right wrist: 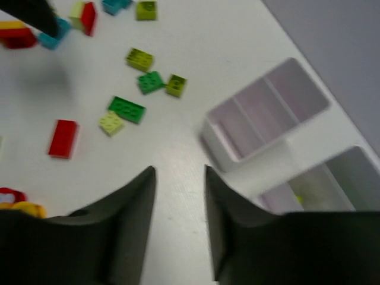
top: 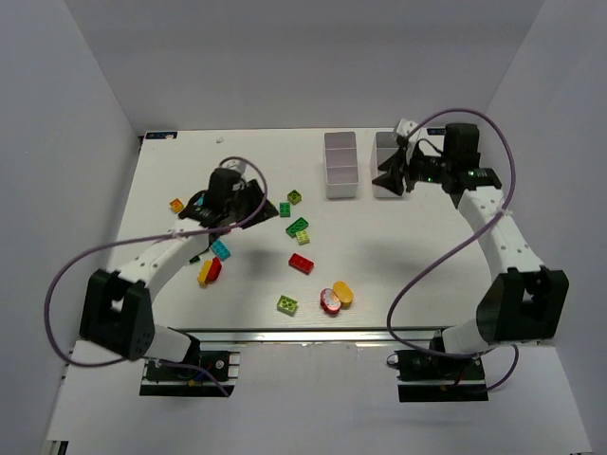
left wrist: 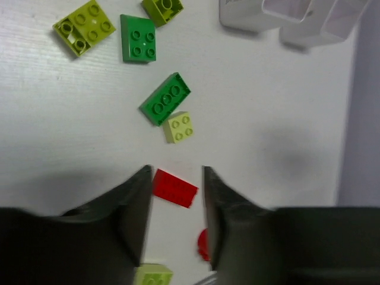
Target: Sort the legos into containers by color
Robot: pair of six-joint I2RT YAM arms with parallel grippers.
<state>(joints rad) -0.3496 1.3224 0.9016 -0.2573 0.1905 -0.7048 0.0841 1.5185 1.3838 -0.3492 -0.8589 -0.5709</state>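
Several legos lie loose on the table's middle: a red brick [top: 301, 263], dark green bricks [top: 298, 227], lime bricks [top: 286, 304], a cyan one [top: 220, 249] and an orange one [top: 343, 293]. Two white bins stand at the back, one further left [top: 340, 164] and one further right [top: 387, 150]. My left gripper [top: 258, 203] is open and empty above the table's left middle. In its wrist view the red brick [left wrist: 174, 187] shows between the open fingers [left wrist: 133, 202], on the table below. My right gripper [top: 389, 176] is open and empty at the right bin's near end [right wrist: 332, 178].
A yellow-and-red brick [top: 209, 270] and an orange-yellow one [top: 176, 205] lie at the left. A red-and-white round piece [top: 330, 301] lies near the front. Grey walls close in both sides. Something small and lime [right wrist: 297, 200] shows in the right bin.
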